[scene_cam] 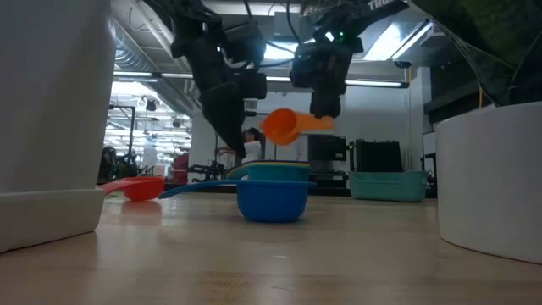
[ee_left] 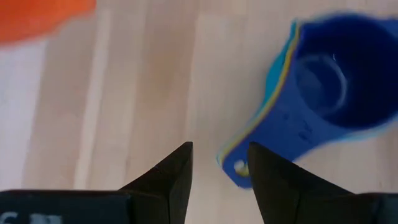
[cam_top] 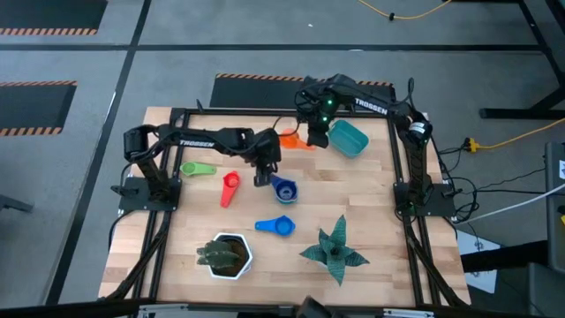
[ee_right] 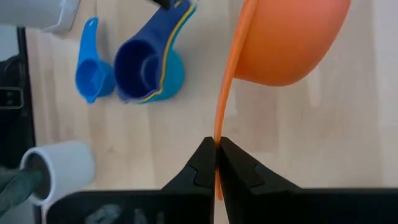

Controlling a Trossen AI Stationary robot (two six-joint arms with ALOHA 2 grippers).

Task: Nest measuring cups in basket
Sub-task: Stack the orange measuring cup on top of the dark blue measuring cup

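Note:
My right gripper [cam_top: 313, 134] is shut on the orange measuring cup [cam_top: 290, 139] and holds it in the air just left of the teal basket [cam_top: 349, 139]. My left gripper [cam_top: 262, 175] is open, pointing down above the handle end [ee_left: 238, 168] of a nested stack [cam_top: 282, 188]: a dark blue cup on top, with yellow and teal rims beneath. The stack's base rests on the table [scene_cam: 271, 196]. Lying loose on the wood are a green cup [cam_top: 199, 168], a red cup [cam_top: 229, 187] and a light blue cup [cam_top: 275, 226]. My right gripper pinches the orange cup's handle [ee_right: 219, 140] between its two fingers, coming from above and pointing down. The handle shows edge-on between the fingertips. The cup is lifted clear of the table, and its bowl [scene_cam: 281, 125] sticks out sideways from the fingers.
A white hexagonal pot [cam_top: 226, 255] with a dark plant and a green star-shaped plant [cam_top: 335, 252] stand near the table's near edge. Black frame rails run along the left and right sides. Bare wood lies between the stack and the basket.

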